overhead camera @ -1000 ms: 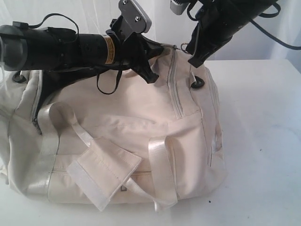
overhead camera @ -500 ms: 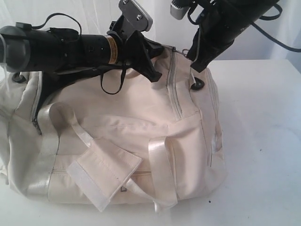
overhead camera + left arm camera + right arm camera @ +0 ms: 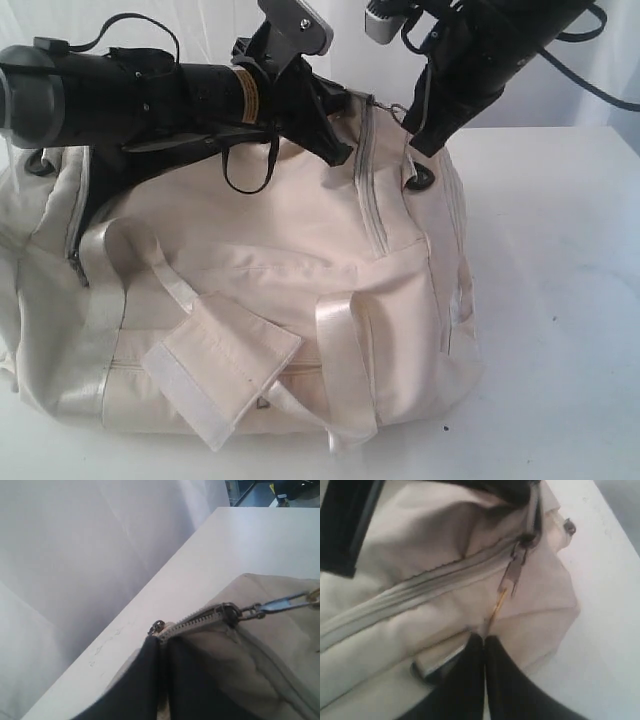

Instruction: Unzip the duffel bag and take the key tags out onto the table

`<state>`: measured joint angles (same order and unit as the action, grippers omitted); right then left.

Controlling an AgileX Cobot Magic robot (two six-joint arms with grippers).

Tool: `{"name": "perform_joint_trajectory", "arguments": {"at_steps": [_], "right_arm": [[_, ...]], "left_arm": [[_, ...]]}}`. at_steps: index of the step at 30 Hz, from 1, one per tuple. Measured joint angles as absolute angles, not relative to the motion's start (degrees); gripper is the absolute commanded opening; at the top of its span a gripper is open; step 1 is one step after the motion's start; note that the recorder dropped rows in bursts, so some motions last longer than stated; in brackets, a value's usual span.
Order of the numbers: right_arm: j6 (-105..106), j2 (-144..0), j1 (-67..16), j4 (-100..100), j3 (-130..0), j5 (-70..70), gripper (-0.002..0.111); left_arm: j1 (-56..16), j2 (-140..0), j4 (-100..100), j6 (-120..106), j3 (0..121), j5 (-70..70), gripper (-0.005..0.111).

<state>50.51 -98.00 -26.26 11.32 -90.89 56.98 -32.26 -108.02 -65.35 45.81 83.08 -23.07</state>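
My left gripper (image 3: 161, 641) pinches the duffel bag (image 3: 280, 230) fabric and my right gripper (image 3: 483, 638) the pull cord (image 3: 499, 602) at its one o'clock, with the zipper (image 3: 420, 587) partly open and the key tags unseen.

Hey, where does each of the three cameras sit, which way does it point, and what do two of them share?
Exterior: off the arms, facing the duffel bag on the table from slightly above; shows both arms, left hand and right hand at the bag's top.
Left wrist: on the left arm, looking along its shut fingers at the zipper pull and the table edge.
Right wrist: on the right arm, looking past its shut fingers at that pull.
Shared: both wrist views show the zipper pull.
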Motion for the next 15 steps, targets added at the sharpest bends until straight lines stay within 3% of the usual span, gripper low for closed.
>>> {"name": "perform_joint_trajectory", "arguments": {"at_steps": [5, 15], "right_arm": [[50.4, -97.6, -26.0, 7.9, -90.6, 68.6, 0.000], [50.1, -97.5, -25.9, 11.2, -90.6, 63.9, 0.002]], "left_arm": [[-30.1, -107.5, -62.4, 45.9, 83.6, -12.8, 0.000], [-30.0, -107.4, -62.0, 45.9, 83.6, -11.8, 0.000]]}}
